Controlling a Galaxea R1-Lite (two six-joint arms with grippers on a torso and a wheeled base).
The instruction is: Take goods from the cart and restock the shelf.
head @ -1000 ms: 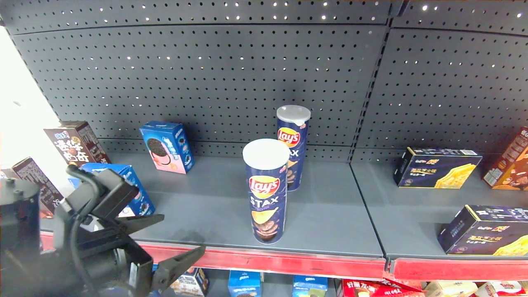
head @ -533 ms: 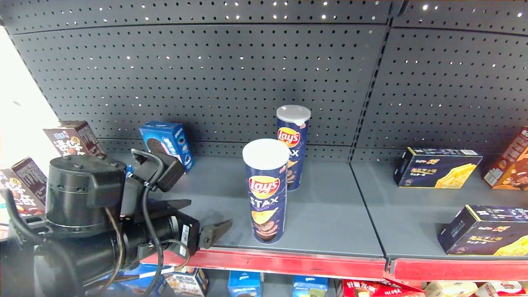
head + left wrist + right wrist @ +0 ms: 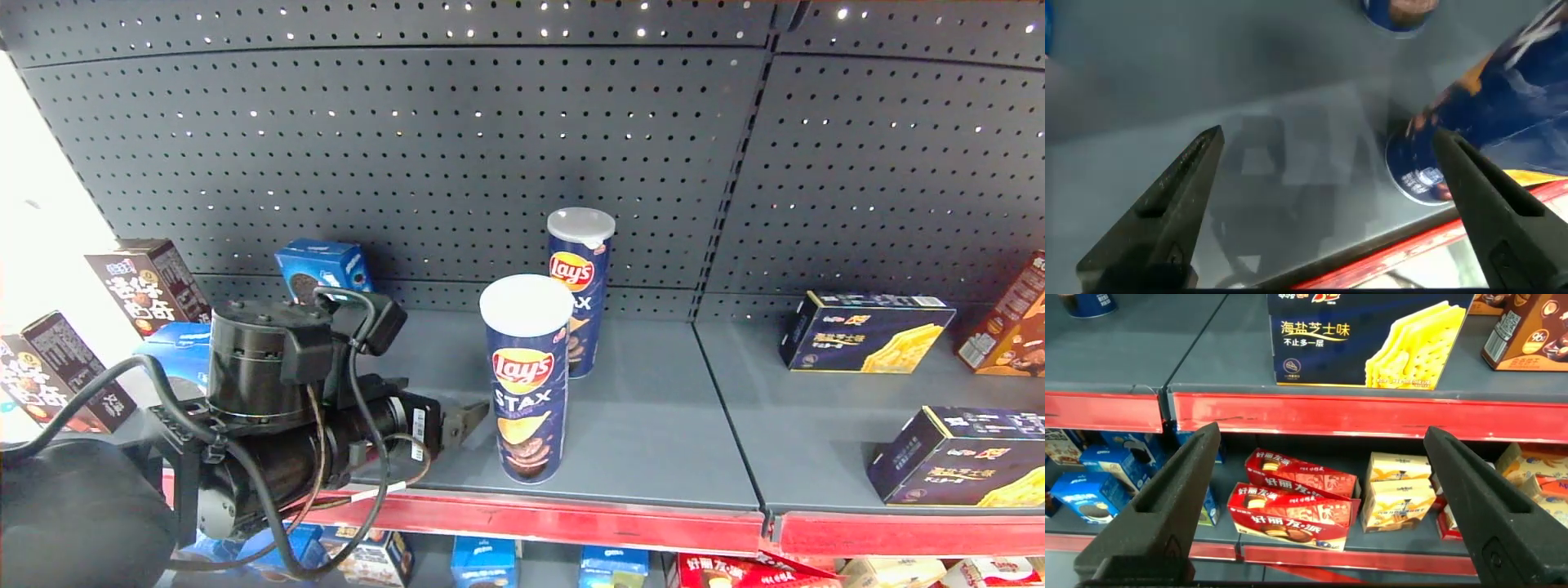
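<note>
Two tall blue chip cans with white lids stand on the grey shelf (image 3: 653, 425): the front can (image 3: 526, 384) near the shelf's edge and the back can (image 3: 578, 286) by the pegboard. My left gripper (image 3: 457, 412) hovers low over the shelf, just left of the front can, open and holding nothing. In the left wrist view the left gripper (image 3: 1327, 139) spans bare shelf, with the front can's base (image 3: 1421, 173) next to one finger (image 3: 1486, 204). My right gripper (image 3: 1331, 506) is open and empty, facing the lower shelves.
Blue cookie boxes (image 3: 322, 265) and brown boxes (image 3: 151, 282) sit at the shelf's left. Dark cracker boxes (image 3: 865, 331) (image 3: 963, 457) lie on the right section. A red strip (image 3: 571, 516) edges the shelf. Red and cream boxes (image 3: 1294, 502) fill the lower shelf.
My left arm has swung right over the shelf, bringing its open gripper close beside the front can. The cans and boxes have stayed put.
</note>
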